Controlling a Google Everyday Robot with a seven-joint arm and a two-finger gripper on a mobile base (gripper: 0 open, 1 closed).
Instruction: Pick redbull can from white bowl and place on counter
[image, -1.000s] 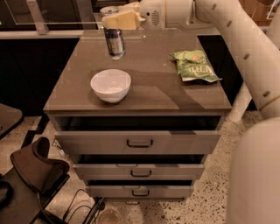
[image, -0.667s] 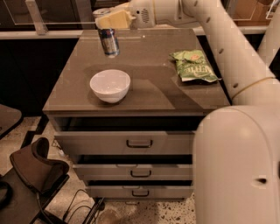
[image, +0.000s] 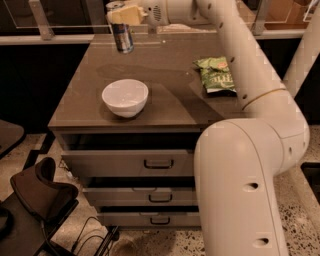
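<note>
Since a second ago our arm has swung round, so its elbow now bulks over the near right corner, and the redbull can has travelled left and further back. Nearest us, the drawers sit closed. On the table, the white bowl stands empty near the front left, with the green snack bag well apart on the right. Farthest away, the claw is closed around the can's top, holding it upright over the back left corner, well clear of the bowl. Its base is clear of the surface. The risk we see is the placement: this close to the rear and left edges, letting go early, or with any tilt, could topple the slim can and send it rolling off.
</note>
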